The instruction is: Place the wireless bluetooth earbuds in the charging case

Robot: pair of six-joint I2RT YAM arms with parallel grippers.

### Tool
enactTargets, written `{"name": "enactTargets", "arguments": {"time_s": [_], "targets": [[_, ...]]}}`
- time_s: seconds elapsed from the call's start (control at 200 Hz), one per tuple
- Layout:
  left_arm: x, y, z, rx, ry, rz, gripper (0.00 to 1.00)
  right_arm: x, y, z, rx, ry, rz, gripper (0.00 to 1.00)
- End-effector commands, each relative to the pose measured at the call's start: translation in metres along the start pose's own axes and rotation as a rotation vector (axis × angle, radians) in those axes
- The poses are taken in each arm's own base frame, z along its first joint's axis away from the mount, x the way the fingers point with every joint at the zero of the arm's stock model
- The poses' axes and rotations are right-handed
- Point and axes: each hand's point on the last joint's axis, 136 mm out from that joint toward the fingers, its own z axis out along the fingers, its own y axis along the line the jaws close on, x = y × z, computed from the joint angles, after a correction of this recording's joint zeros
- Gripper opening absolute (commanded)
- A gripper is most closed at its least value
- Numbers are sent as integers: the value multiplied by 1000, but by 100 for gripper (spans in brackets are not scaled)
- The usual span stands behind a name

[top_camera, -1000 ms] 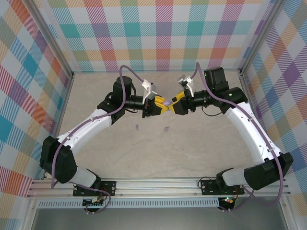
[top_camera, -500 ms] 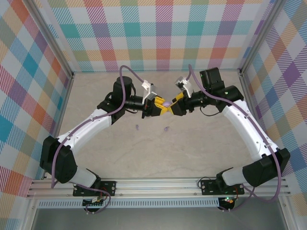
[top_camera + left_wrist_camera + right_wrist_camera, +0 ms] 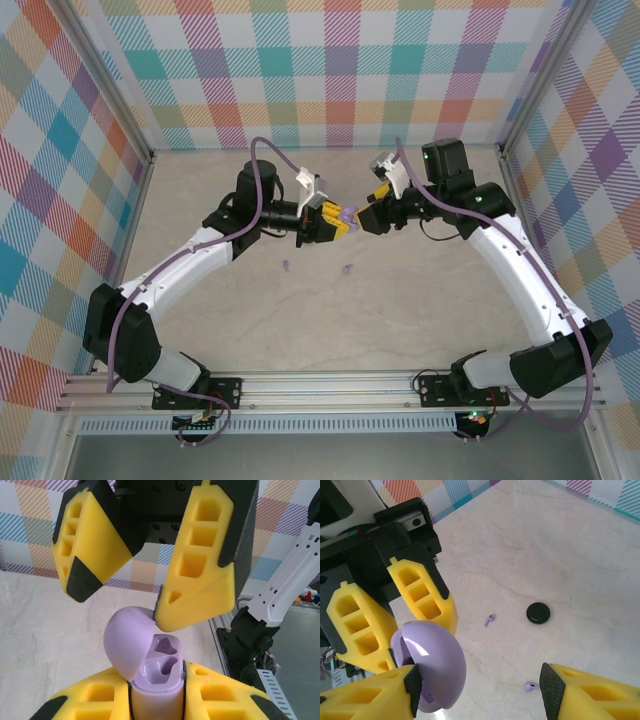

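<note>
My left gripper (image 3: 156, 697) is shut on the lilac charging case (image 3: 155, 692) and holds it upright above the table, its lid (image 3: 125, 640) hinged open over two empty sockets. The right gripper (image 3: 482, 695) stands open around the case from the other side. One of its yellow fingers (image 3: 195, 580) touches the lid's edge. In the top view the case (image 3: 347, 213) sits between the left gripper (image 3: 335, 224) and the right gripper (image 3: 366, 216). Two lilac earbuds lie on the table below: one earbud (image 3: 490, 619) and a second earbud (image 3: 531, 685).
A black round disc (image 3: 538, 613) lies on the marble tabletop (image 3: 560, 555) past the earbuds. Plaid walls (image 3: 340, 70) close in the back and both sides. The two small lilac earbuds (image 3: 286, 266) (image 3: 348, 267) lie on open table in front of the grippers.
The right gripper has turned at the wrist and drawn slightly right, away from the left one. The case's lilac lid shows more plainly between them. The left arm has held still.
</note>
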Motion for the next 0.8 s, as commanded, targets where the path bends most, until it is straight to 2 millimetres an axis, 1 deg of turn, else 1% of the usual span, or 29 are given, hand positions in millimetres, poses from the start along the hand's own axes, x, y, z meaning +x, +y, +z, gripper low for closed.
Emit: {"name": "enactTargets", "arguments": {"time_s": [0.0, 0.225, 0.38, 0.47, 0.605, 0.795], "targets": [[-14, -25, -1, 90, -32, 62, 10, -3, -18, 1, 78, -11, 8, 65], [-15, -24, 0, 89, -40, 54, 12, 3, -24, 6, 93, 16, 29, 66], [-15, -23, 0, 87, -44, 50, 12, 6, -21, 10, 66, 37, 43, 66], [-12, -17, 3, 73, -40, 29, 11, 7, -21, 10, 58, 42, 51, 67], [-5, -2, 9, 36, -34, -20, 10, 3, -17, 8, 45, 25, 48, 68], [-2, 12, 14, -6, -44, -62, 10, 4, -17, 6, 56, 28, 51, 69]]}}
